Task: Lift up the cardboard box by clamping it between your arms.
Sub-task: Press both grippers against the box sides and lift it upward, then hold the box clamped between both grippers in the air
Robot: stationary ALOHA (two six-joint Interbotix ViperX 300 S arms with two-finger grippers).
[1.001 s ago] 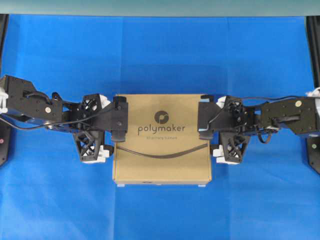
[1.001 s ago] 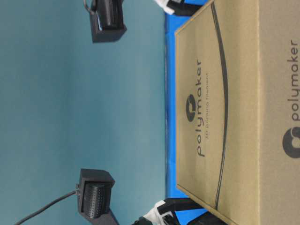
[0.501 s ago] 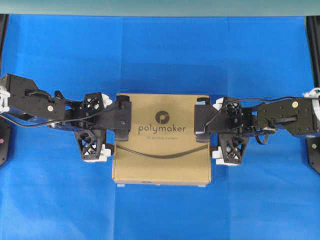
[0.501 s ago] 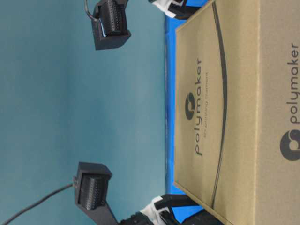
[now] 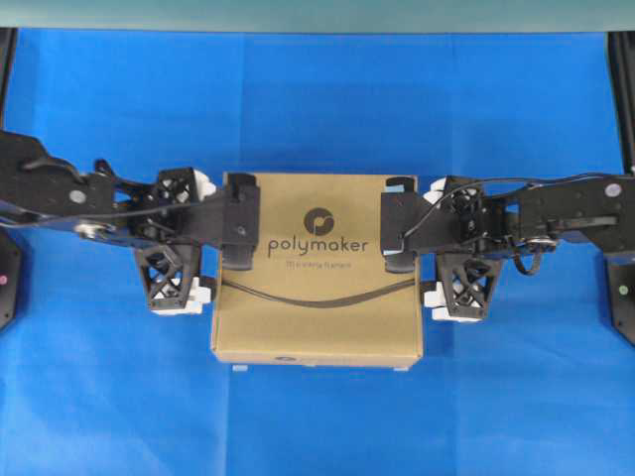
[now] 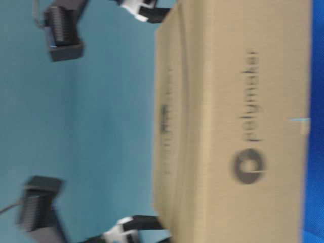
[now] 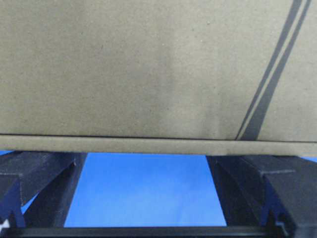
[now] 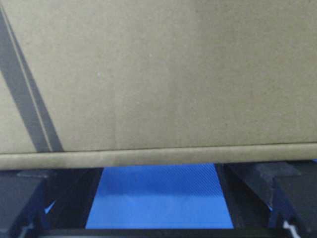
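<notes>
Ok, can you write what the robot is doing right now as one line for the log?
step: clamp and lift | cardboard box: squeezed between both arms | left gripper: open, against box | right gripper: open, against box | cloth: blue

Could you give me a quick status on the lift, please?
Left gripper and right gripper open, pressed against cardboard box. Nothing in the way.

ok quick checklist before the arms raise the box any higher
1. Left gripper against the cardboard box, left side: ok.
2. Right gripper against its right side: ok.
3. Both arms at matching height along the box: ok.
4. Box level: cannot tell, table-level view is blurred.
5. Blue cloth visible beneath the box edge in both wrist views: ok.
6. Jaws spread wide on both, nothing pinched between them: ok.
</notes>
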